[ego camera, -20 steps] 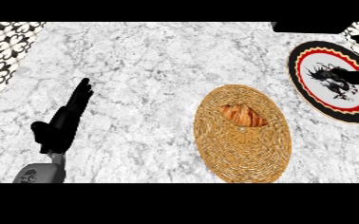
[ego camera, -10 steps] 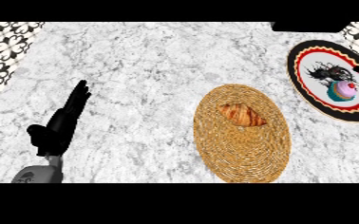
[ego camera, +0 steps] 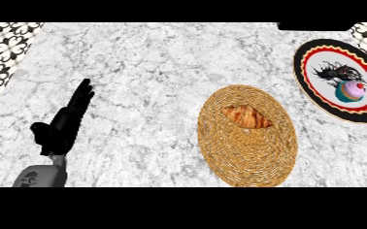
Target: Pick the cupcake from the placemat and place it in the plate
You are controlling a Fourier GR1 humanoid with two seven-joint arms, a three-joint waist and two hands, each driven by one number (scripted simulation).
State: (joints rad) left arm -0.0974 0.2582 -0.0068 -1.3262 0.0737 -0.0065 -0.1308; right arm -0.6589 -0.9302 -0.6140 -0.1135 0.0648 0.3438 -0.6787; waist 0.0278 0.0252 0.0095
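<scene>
While on plate (ego camera: pixel 315 58), cupcake (ego camera: pixel 350 91) far from fingers (ego camera: pixel 79 99)

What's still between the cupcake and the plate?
Nothing visible: the cupcake already sits in the plate, at the right edge. A croissant lies on the placemat. Only the left hand shows, open, resting far left.

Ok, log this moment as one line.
cupcake: on plate | croissant: on placemat | left hand: open, resting | right hand: out of view

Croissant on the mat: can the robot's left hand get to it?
Probably yes. The left hand rests open at the left, only bare counter before the croissant on the mat.
</scene>
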